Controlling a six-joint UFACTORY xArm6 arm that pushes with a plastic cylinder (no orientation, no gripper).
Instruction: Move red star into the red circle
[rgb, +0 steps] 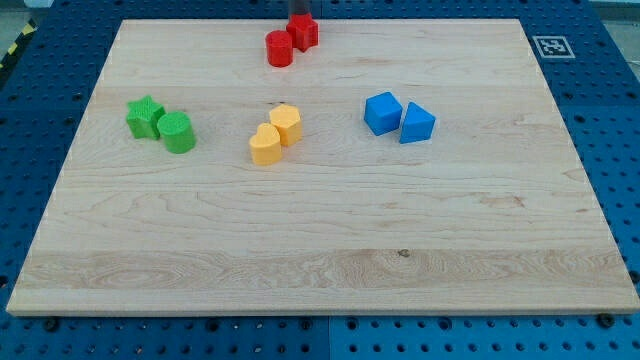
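The red star (304, 31) sits near the top edge of the board (320, 270), a little to the left of centre, and touches the red circle (279, 49), which lies just to its lower left. My tip (301, 15) shows only as a short dark stub at the view's top, right behind the star and seemingly against its far side; there are no jaws to open or close, just the rod end. Farther down, near the middle of the board, two yellow blocks (275, 135) stand touching, one a heart-like shape, the other hexagonal. To the view's right of them a blue cube (382, 113) touches a blue wedge (417, 123). At the left a green star (145, 117) touches a green cylinder (177, 132). A marker tag (551, 46) lies beyond the board's top right corner.
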